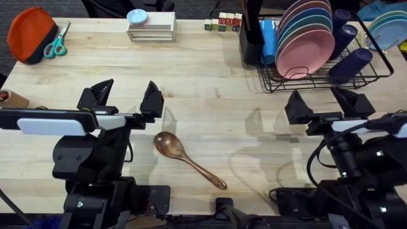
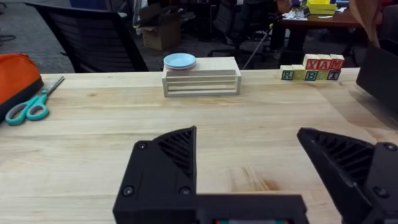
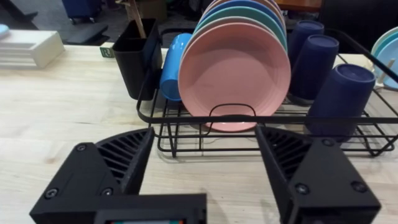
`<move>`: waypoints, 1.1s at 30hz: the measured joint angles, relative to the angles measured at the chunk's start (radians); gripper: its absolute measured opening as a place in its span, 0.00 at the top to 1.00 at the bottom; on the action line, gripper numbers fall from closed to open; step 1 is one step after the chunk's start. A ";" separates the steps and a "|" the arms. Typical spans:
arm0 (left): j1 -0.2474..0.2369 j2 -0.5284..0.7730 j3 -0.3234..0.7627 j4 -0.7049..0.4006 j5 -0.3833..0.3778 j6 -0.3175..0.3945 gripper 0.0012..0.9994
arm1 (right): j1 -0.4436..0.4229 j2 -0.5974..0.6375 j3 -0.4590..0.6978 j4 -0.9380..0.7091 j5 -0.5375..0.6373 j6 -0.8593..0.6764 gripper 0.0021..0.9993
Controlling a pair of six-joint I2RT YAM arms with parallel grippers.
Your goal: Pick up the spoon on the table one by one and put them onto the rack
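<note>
spoon (image 1: 185, 158) lies flat on the table (image 1: 210, 83), near front edge, roughly mid between the two arms, nothing touching it. bowl end points toward the left arm, handle runs diagonally toward the near edge and the right. left gripper (image 1: 126, 98) hangs over the table just beyond and left of the spoon bowl, fingers spread wide, nothing between them; left wrist cam shows same, both black fingers (image 2: 165, 165) apart w/ bare wood in the gap. right gripper (image 1: 320, 102) sits on the right side, just in front of the rack (image 1: 375, 71), fingers also spread, empty; right wrist cam has its fingers (image 3: 118, 163) wide apart w/ the rack wire straight ahead (image 3: 186, 140). rack is at far right of table, loaded: pink plate (image 3: 234, 70) in front of a row of upright plates, dark blue cups (image 3: 341, 99) on its right side, light blue cup (image 3: 172, 66) next to the black caddy (image 3: 135, 60) at its left end. other stuff on table: white stand (image 1: 151, 28) w/ small light blue dish (image 1: 137, 16) on top at far edge, letter blocks (image 1: 223, 23) beside caddy, orange pouch (image 1: 29, 33) and teal scissors (image 1: 58, 43) far left corner, well apart from spoon.
</note>
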 joint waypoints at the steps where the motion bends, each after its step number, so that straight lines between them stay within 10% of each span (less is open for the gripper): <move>1: 0.000 0.000 0.000 -0.005 0.000 0.004 0.01 | 0.000 0.000 0.000 -0.004 -0.001 0.000 0.01; 21: 0.000 0.000 0.001 -0.027 0.000 0.004 0.01 | 0.000 0.000 0.016 -0.036 -0.011 -0.007 0.01; 33: 0.000 0.000 0.278 -0.310 -0.013 0.008 0.01 | 0.000 0.108 0.372 -0.346 -0.051 -0.031 0.01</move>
